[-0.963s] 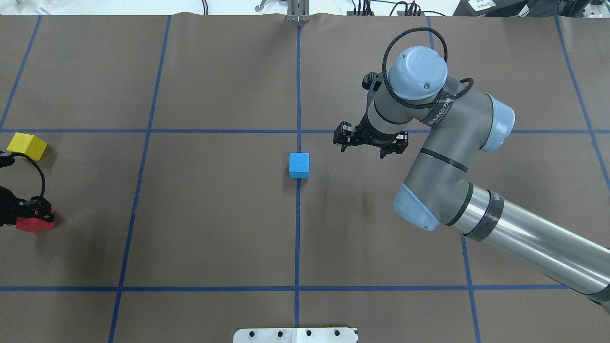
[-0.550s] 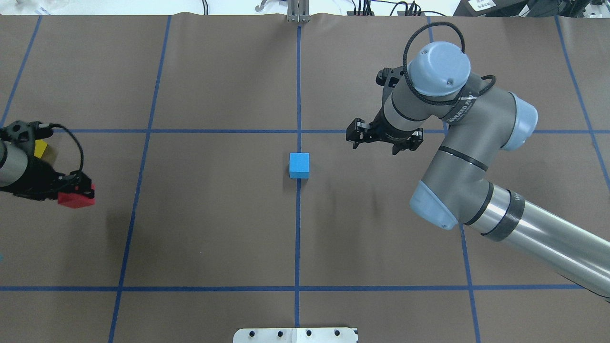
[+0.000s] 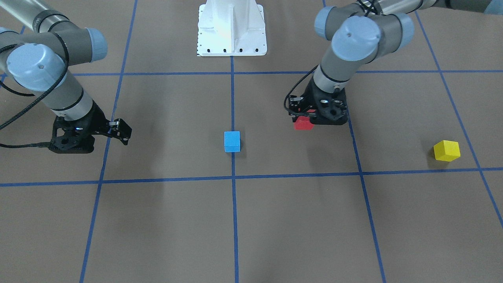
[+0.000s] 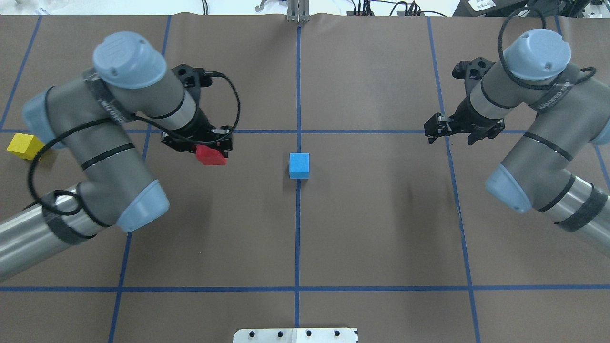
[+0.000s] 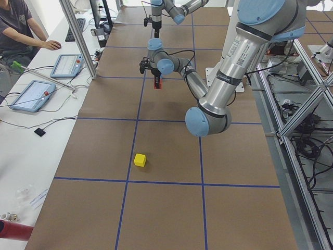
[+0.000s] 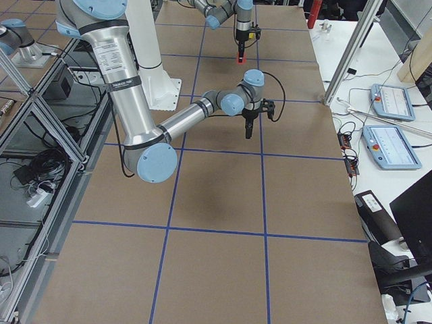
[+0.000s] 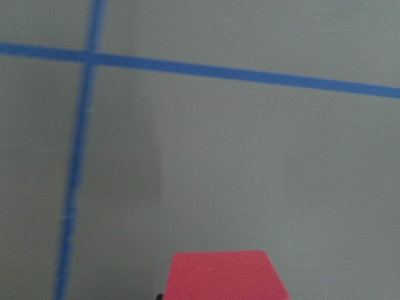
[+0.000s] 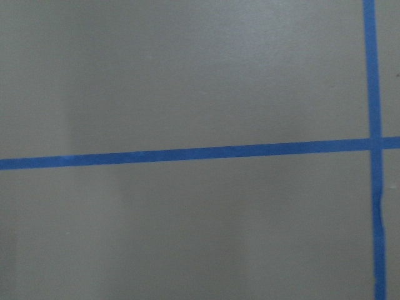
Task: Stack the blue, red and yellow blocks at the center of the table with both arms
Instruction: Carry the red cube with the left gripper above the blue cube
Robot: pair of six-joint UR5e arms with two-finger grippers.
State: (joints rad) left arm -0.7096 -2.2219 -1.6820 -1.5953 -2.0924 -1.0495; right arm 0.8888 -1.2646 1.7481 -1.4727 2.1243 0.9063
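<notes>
A blue block (image 4: 299,165) sits at the table's center on the middle tape line; it also shows in the front view (image 3: 232,141). My left gripper (image 4: 209,151) is shut on a red block (image 4: 211,155) and holds it above the table, left of the blue block. The red block also shows in the front view (image 3: 303,123) and the left wrist view (image 7: 225,275). A yellow block (image 4: 21,146) lies at the far left edge, also in the front view (image 3: 446,151). My right gripper (image 4: 461,133) is open and empty, far right of the blue block.
Blue tape lines grid the brown table cover. The white robot base (image 3: 232,27) stands at the table's near edge. Tablets and an operator (image 5: 18,31) are beside the far side of the table.
My left arm has swung in from the left edge toward the center with the red block. My right arm has drawn back to the right, away from the blue block.
</notes>
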